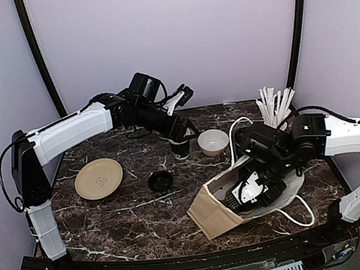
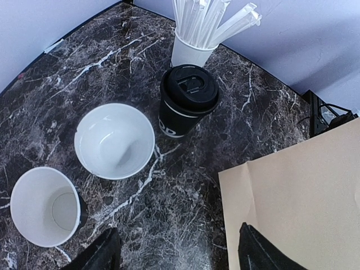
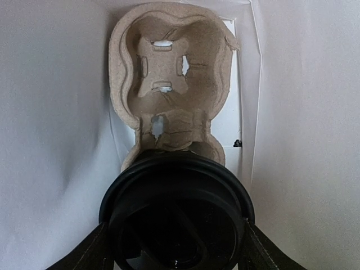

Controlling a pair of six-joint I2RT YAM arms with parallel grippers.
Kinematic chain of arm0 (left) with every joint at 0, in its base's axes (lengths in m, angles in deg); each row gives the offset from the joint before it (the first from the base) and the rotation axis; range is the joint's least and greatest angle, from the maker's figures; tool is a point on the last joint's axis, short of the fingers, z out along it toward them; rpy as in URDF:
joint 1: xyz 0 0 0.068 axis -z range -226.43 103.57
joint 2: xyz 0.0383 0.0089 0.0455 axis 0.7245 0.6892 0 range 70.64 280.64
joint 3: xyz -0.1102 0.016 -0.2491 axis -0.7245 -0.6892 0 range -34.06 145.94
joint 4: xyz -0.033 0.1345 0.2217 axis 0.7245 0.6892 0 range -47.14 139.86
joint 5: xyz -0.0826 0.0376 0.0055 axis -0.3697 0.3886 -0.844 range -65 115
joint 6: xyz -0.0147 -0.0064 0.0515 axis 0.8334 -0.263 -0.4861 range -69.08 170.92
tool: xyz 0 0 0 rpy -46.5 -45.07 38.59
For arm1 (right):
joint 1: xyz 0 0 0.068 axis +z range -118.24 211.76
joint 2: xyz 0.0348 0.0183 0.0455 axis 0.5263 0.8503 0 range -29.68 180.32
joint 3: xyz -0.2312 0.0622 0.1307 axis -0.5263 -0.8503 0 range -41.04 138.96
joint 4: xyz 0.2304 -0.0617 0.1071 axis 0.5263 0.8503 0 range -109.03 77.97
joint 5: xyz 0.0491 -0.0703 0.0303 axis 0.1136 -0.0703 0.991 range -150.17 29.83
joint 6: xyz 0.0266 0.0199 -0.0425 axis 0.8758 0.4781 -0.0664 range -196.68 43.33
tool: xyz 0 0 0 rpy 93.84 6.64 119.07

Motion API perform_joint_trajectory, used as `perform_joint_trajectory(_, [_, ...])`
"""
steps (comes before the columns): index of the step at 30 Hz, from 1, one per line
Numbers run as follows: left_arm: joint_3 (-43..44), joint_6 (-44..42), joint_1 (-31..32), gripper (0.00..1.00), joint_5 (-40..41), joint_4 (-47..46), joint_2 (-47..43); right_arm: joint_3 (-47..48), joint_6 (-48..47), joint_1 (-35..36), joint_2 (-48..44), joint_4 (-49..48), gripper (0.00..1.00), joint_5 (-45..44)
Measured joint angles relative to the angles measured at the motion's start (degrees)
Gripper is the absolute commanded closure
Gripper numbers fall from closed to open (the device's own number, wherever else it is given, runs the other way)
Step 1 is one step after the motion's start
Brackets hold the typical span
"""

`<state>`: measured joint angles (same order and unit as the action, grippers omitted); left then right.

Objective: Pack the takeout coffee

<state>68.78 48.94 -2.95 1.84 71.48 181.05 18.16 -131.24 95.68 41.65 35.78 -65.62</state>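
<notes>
Table (image 1: 131,216) of dark marble, top view. The left arm (image 1: 72,130) reaches out to an unlidded cup (image 1: 180,148) of black paper, which stands just beside a low white bowl (image 1: 213,142). A loose dome lid (image 1: 160,181) and a tan plate (image 1: 98,179) lie further left. The right arm (image 1: 354,134) dips into the mouth of a brown paper bag (image 1: 211,214). A straw cup (image 1: 276,104) stands behind the bag.

Left wrist view. The left fingers (image 2: 104,253) stand apart with nothing between them. The unlidded cup, white inside, sits off to their left, outside the gap. A standing lidded cup (image 2: 188,98) is upright on the table, close against the straw cup.

Right wrist view. The right fingers (image 3: 93,250) press on either side of a carried lidded cup (image 3: 177,219), deep within the bag's white interior. Beyond the cup lies a moulded pulp carrier (image 3: 169,84) with its far pocket empty. The cup is at the near pocket, but its lid hides the base, so it may or may not be seated yet.

The step in hand appears to be seating this cup in the carrier. It is best done with the cup kept square to the pocket and pushed straight in until the pulp holds it. The fingers should then part only a little, to avoid snagging the bag wall, and draw back along the line of entry.
</notes>
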Motion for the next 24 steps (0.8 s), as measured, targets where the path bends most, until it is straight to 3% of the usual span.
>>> perform_joint_trajectory(16, [-9.2, 1.0, -0.5, 0.26, 1.4, -2.8, -10.4, 20.5, -4.8, -13.4, 23.7, 12.2, 0.57, 18.9])
perform_joint_trajectory(24, [-11.0, 1.4, -0.5, 0.26, 1.5, -2.8, -15.2, 18.8, -0.2, -14.0, 23.3, 9.4, 0.57, 19.8])
